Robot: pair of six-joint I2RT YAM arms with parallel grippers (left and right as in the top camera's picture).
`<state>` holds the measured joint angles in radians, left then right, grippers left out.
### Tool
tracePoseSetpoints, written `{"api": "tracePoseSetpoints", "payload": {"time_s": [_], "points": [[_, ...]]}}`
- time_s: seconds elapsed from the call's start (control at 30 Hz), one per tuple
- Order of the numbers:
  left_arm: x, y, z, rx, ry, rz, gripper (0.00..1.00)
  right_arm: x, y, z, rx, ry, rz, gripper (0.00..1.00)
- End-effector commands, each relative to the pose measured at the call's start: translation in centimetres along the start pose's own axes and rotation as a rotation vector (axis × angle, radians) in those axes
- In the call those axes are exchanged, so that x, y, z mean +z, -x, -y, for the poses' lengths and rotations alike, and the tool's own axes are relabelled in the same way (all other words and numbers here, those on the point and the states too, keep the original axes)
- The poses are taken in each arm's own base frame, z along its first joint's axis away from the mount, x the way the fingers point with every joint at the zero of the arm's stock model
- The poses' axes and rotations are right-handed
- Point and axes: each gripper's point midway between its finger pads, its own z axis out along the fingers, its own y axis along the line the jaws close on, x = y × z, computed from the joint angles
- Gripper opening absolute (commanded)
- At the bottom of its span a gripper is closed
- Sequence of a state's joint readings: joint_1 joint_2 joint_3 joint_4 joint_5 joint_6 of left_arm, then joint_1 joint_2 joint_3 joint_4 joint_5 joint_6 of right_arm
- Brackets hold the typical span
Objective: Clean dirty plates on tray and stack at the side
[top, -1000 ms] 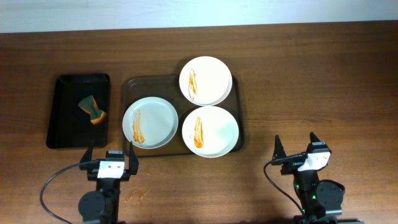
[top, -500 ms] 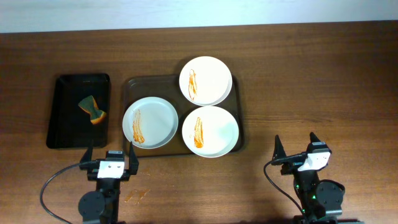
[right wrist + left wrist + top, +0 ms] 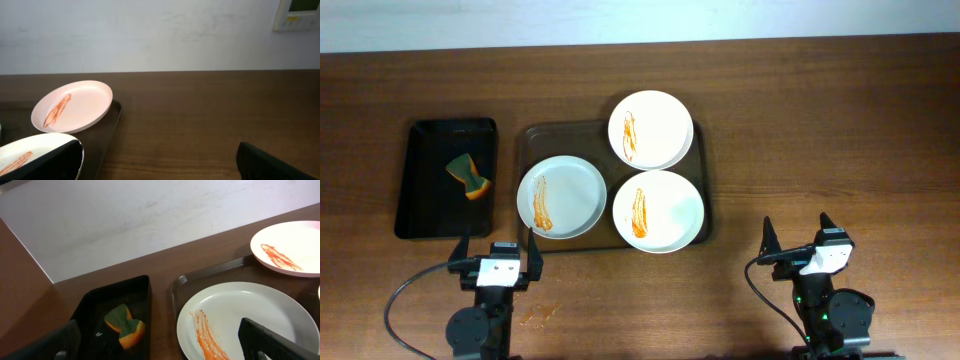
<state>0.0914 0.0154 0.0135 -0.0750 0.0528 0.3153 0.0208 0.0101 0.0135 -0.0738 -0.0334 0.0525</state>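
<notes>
Three white plates streaked with orange-red sauce lie on the brown tray (image 3: 565, 140): one at the back right (image 3: 651, 130) overhanging the rim, one at the front left (image 3: 561, 197), one at the front right (image 3: 658, 211). My left gripper (image 3: 496, 248) stands open just in front of the tray's front left corner, holding nothing. In the left wrist view, the left gripper (image 3: 162, 342) faces the front left plate (image 3: 250, 315). My right gripper (image 3: 796, 238) is open and holds nothing, to the right of the tray. Its wrist view shows the back plate (image 3: 72, 105) and the tray's edge (image 3: 107, 132).
A narrow black tray (image 3: 420, 205) sits left of the brown one and holds an orange and green sponge (image 3: 468, 176). The left wrist view shows that sponge (image 3: 125, 325) too. A small sauce smear (image 3: 537, 315) marks the table near the left arm. Bare wood lies right of the tray.
</notes>
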Motion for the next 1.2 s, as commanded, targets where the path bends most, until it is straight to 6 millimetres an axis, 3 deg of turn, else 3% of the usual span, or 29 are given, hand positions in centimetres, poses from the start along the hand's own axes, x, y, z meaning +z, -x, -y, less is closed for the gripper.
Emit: {"api": "tracePoseSetpoints", "payload": {"time_s": [0.0,0.2,0.3,0.37,0.4,0.67,0.83,0.9,1.03,1.17], "points": [[0.0,-0.2,-0.2,0.017,0.016,-0.003,0.99,0.0,0.7,0.3,0.003,-0.017,0.037,0.98],[0.0,-0.1,0.1,0.013,-0.004,0.001,0.99,-0.1,1.0,-1.2,0.004,0.071,0.047,0.98],[-0.1,2.0,1.0,0.023,-0.062,0.093,0.99,-0.2,1.0,-2.6,0.002,0.152,0.046,0.98],[-0.5,4.5,0.2,0.033,-0.029,0.198,0.99,-0.3,1.5,-2.7,0.008,0.16,0.055,0.98],[-0.9,6.5,-0.4,0.04,-0.004,0.275,0.99,-0.6,2.6,-2.9,0.005,0.167,0.078,0.98],[-1.4,13.2,-0.6,0.057,-0.094,0.345,0.99,-1.9,10.9,-3.4,-0.008,0.174,0.179,0.98],[2.0,16.5,-1.3,0.043,-0.165,0.247,0.99,-0.1,15.1,-4.3,-0.005,0.217,0.128,0.98],[5.6,18.8,-1.0,0.028,-0.263,0.17,0.99,2.7,16.1,-5.4,0.008,0.275,0.02,0.98],[10.8,21.7,-0.7,-0.012,-0.404,0.031,0.99,7.2,16.1,-7.0,0.055,0.375,-0.201,0.98],[15.3,21.9,-0.2,-0.081,-0.525,-0.178,0.99,11.2,14.4,-7.5,0.127,0.396,-0.467,0.98]]}}
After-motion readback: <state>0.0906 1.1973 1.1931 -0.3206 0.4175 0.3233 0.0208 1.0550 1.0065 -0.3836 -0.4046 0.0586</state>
